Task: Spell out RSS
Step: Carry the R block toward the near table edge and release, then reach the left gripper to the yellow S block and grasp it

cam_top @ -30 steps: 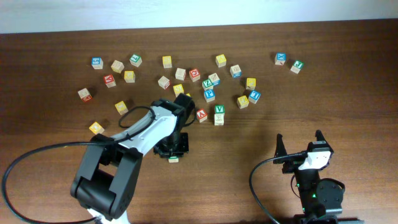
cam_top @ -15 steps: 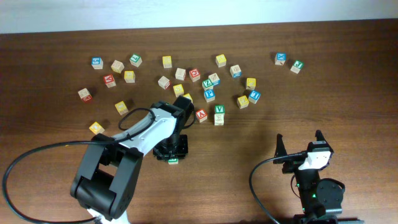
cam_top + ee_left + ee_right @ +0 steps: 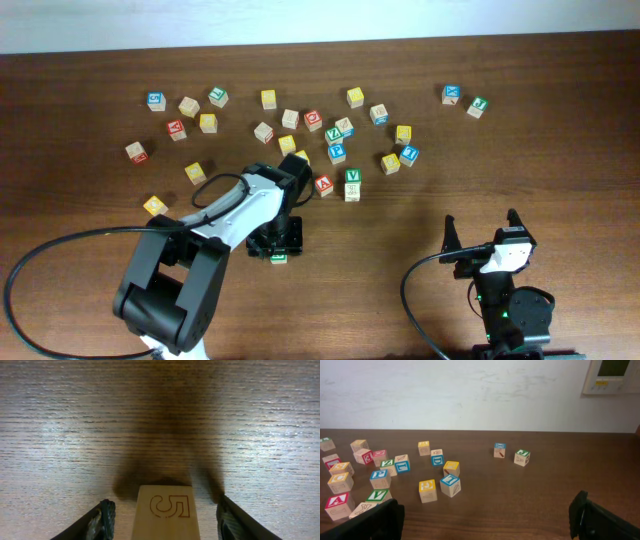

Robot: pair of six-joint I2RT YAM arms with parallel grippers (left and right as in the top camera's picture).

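Straddling a letter block [image 3: 166,510] near the middle of the table [image 3: 560,120], toward its near edge, the left gripper [image 3: 276,240] has its jaws spread. In the left wrist view bare wood shows between the block and each of the fingers [image 3: 106,519], so nothing is clamped. The block's lower part is cut off by the frame, and from overhead the left arm [image 3: 235,205] hides all but a green-edged sliver. The right gripper [image 3: 480,230] sits by the near right corner, spread wide and empty, with only its fingertips [image 3: 385,520] entering its own camera's bottom corners. Loose letter blocks [image 3: 338,152] lie scattered toward the far edge; from overhead most letters are too small to read.
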